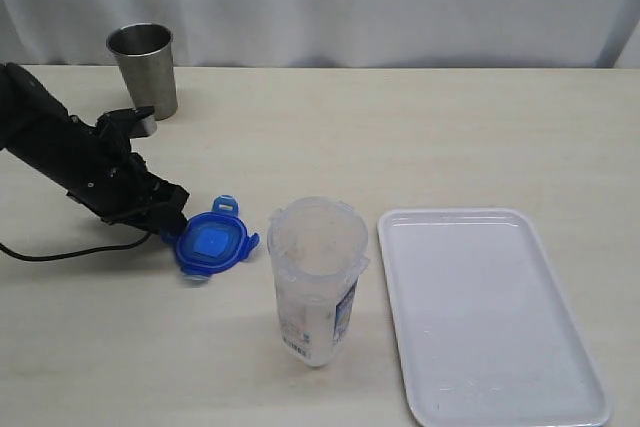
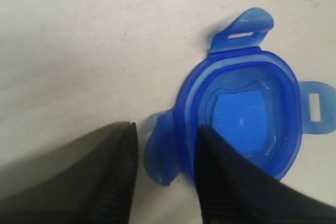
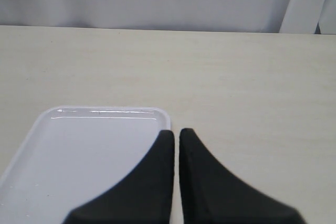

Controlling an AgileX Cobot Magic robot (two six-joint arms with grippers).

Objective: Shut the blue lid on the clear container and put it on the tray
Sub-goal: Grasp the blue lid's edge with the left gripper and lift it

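while the left gripper (image 2: 164, 174) sits spread astride one flap of the blue lid (image 2: 247, 114), the right gripper (image 3: 176, 135) hangs pressed together by the tray (image 3: 79, 145)

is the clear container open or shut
Open. The clear container has a bare mouth; the blue lid lies beside it, apart.
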